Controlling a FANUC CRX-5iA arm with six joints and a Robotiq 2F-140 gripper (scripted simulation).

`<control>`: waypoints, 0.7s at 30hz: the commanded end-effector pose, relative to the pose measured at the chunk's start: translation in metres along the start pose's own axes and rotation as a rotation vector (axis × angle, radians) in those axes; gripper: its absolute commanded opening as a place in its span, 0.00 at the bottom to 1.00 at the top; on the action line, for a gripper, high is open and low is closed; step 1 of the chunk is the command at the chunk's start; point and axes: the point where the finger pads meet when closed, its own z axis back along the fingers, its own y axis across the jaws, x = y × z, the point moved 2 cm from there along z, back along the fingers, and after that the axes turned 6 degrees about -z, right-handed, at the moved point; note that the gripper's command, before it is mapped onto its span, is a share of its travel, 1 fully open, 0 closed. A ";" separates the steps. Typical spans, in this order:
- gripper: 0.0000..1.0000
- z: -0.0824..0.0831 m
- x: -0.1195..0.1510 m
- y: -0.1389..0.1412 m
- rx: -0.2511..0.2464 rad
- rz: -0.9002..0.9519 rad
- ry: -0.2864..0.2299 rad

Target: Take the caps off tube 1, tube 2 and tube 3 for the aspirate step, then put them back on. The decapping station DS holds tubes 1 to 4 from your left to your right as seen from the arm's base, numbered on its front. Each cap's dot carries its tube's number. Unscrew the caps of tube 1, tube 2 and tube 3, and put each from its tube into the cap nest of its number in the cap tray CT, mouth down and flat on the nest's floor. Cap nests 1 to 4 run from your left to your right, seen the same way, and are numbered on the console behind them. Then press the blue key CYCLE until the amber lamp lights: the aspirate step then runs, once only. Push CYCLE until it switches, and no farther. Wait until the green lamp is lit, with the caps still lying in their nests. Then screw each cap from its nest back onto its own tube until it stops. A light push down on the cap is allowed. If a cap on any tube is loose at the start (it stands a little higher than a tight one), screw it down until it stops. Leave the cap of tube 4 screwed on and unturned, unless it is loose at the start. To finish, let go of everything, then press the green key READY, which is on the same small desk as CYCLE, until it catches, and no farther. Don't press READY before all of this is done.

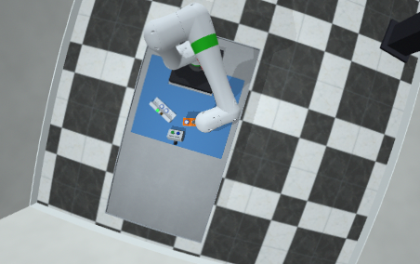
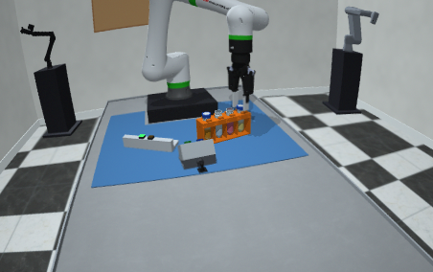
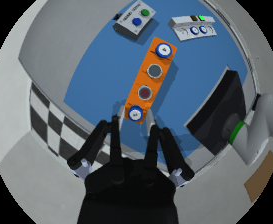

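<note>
The orange decapping station DS [image 1: 189,122] [image 2: 224,129] [image 3: 149,82] holds four tubes. In the wrist view, the end tube nearest my gripper carries a blue-dotted cap [image 3: 136,113] [image 2: 240,109]. The far end tube is capped too [image 3: 163,50] [image 2: 206,115]. The two middle tubes [image 3: 155,71] [image 3: 145,92] stand uncapped. My gripper [image 3: 135,112] [image 2: 241,102] is open. It hangs straight over the near end tube, with a finger on each side of its cap. The cap tray CT [image 1: 163,110] [image 2: 148,142] [image 3: 193,24] holds two caps [image 3: 199,31]. The console's green lamp [image 2: 142,135] [image 3: 201,18] is lit.
The small key desk [image 1: 176,135] [image 2: 196,153] [image 3: 135,19] carries the green key [image 3: 145,11] and the blue key [image 3: 137,22]. It stands on the blue mat [image 2: 119,168] in front of tray and station. My arm's black base [image 2: 181,107] sits behind them. Black camera stands are on the floor beside the table.
</note>
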 end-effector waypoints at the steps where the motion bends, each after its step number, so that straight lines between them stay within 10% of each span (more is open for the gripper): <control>1: 0.35 0.000 0.000 0.000 0.003 0.150 -0.014; 10: 0.35 0.000 0.000 0.000 0.003 0.266 -0.015; 11: 0.00 0.000 0.000 0.000 0.003 0.266 -0.015; 21: 0.00 0.000 0.000 0.000 0.003 0.266 -0.015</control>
